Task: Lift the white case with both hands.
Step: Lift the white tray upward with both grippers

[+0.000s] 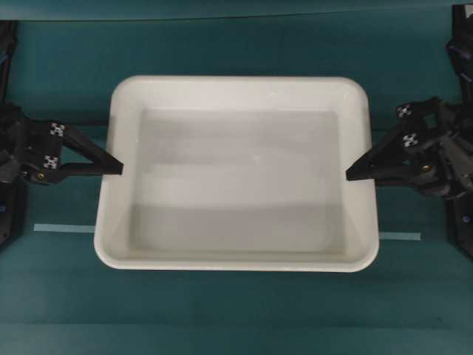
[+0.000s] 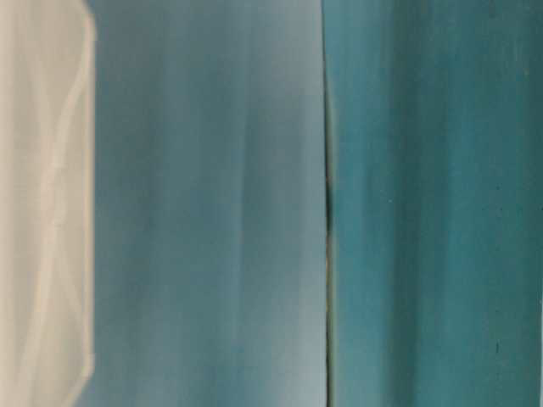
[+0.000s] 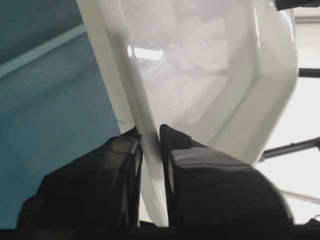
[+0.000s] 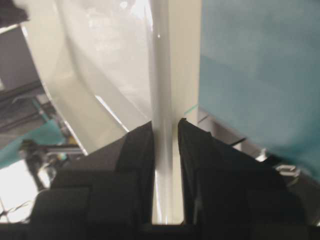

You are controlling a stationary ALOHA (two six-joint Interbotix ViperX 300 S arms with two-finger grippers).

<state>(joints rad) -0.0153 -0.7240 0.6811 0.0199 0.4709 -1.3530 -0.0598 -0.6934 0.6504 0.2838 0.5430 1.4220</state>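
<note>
Gleaming white case [image 1: 236,174] (rounded corners, rolled rim)

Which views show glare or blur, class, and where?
Left wrist view: bright glare and reflections on the case, sharp focus. Right wrist view: a gloss streak along its rim, washed-out light at lower left. Table-level view: wholly blurred, the case a pale smear. Overhead view: even light, soft shading inside the case.

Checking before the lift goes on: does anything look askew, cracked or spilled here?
Nothing stands out. The white case looks whole and holds nothing, sitting square in the overhead view. The left gripper and right gripper each pinch a side rim, roughly opposite each other.
</note>
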